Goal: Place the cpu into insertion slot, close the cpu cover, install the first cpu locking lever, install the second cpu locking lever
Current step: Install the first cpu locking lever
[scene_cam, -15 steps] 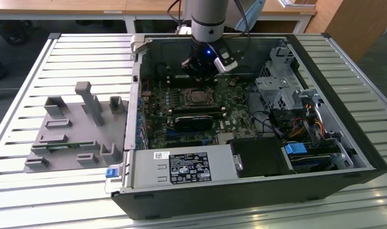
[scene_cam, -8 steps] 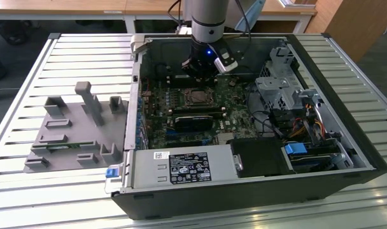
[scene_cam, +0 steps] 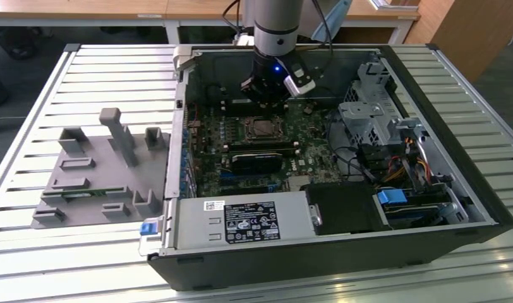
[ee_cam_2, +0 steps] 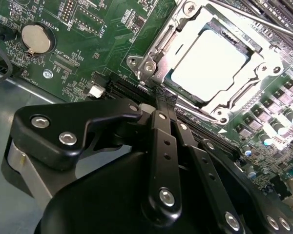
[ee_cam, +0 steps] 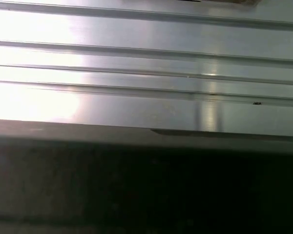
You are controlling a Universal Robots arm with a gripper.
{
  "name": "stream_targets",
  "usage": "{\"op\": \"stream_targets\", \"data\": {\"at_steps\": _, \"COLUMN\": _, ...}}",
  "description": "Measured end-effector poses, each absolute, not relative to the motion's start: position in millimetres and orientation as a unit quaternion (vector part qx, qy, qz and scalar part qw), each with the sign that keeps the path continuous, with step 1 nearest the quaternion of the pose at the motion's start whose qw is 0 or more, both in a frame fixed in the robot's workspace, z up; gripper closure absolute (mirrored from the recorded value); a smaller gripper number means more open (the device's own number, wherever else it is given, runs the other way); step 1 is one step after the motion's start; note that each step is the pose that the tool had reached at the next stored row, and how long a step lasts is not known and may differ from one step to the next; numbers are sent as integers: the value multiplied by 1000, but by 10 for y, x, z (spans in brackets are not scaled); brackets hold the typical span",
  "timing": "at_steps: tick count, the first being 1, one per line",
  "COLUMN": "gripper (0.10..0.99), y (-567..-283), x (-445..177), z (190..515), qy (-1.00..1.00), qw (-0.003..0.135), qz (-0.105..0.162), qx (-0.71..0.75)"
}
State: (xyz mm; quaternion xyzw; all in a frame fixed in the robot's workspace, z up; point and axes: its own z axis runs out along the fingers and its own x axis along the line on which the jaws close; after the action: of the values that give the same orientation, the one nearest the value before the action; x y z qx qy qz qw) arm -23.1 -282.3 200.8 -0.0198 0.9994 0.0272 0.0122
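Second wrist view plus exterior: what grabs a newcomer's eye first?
In the second wrist view, the bright silver-grey cpu sits in the insertion slot, framed by the silvery cpu cover lying over it, amid green motherboard. The black claw fills the foreground, its tip just at the cover's edge. In the exterior view, the arm reaches down into the open computer case, with a grey fixture block on the slatted table at the exterior view's left.

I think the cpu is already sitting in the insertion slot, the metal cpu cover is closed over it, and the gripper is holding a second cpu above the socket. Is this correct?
Not quite. In the second wrist view the gripper holds nothing; its fingers are together beside the socket. The rest stands: the cpu sits in the insertion slot with the cpu cover closed over it.
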Motion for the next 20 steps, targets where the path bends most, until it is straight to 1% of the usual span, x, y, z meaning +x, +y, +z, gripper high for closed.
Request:
{"op": "stream_targets", "data": {"at_steps": 12, "gripper": 976, "y": -2821, "x": -231, "z": 1982, "qy": 1000, "qw": 12, "qz": 13, "qx": -20}}
{"op": "stream_targets", "data": {"at_steps": 20, "gripper": 976, "y": -2817, "x": -229, "z": 1975, "qy": 1000, "qw": 12, "qz": 13, "qx": -20}}
